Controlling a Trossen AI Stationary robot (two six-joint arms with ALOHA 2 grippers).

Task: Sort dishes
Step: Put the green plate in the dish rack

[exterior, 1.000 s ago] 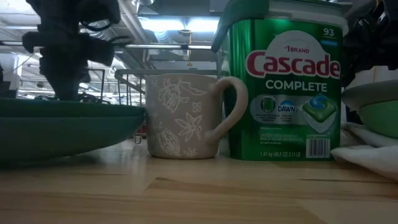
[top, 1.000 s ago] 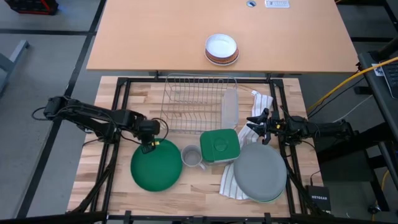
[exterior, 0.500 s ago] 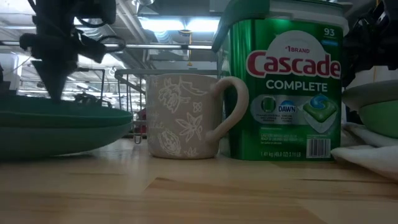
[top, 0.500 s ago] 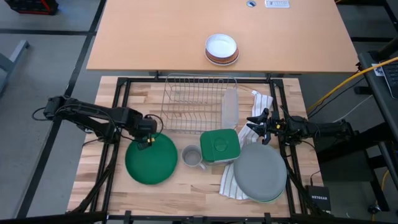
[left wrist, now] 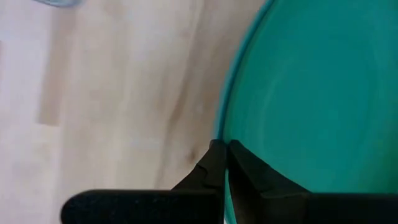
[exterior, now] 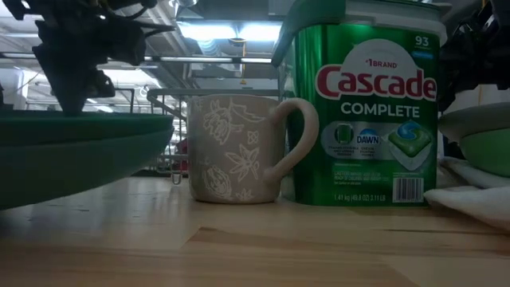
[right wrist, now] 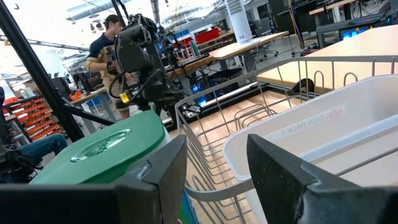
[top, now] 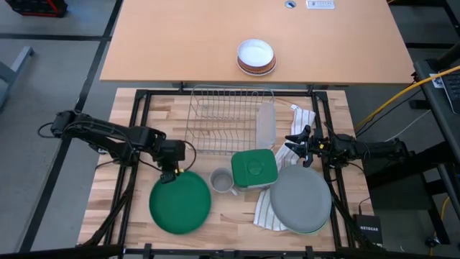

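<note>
Left gripper [top: 171, 175] is pinching the far rim of the dark green plate [top: 180, 202], fingers [left wrist: 211, 165] clamped tight either side of the edge in the left wrist view. In the low view that plate [exterior: 72, 151] hangs clear of the tabletop [exterior: 263, 239], tilted a little, the gripper [exterior: 76, 84] above its rim. Just beside the plate, away from the left gripper, stands the mug [top: 222, 180], then the green detergent tub [top: 253, 169]. Over to the right gripper [top: 298, 149]: fingers spread, gripping nothing, parked beside the dish rack [top: 228, 119]. Just below it in the high view, on the striped towel [top: 267, 210], sits the grey plate [top: 300, 199]; a light green plate [exterior: 488, 150] peeks out beneath it at table level.
</note>
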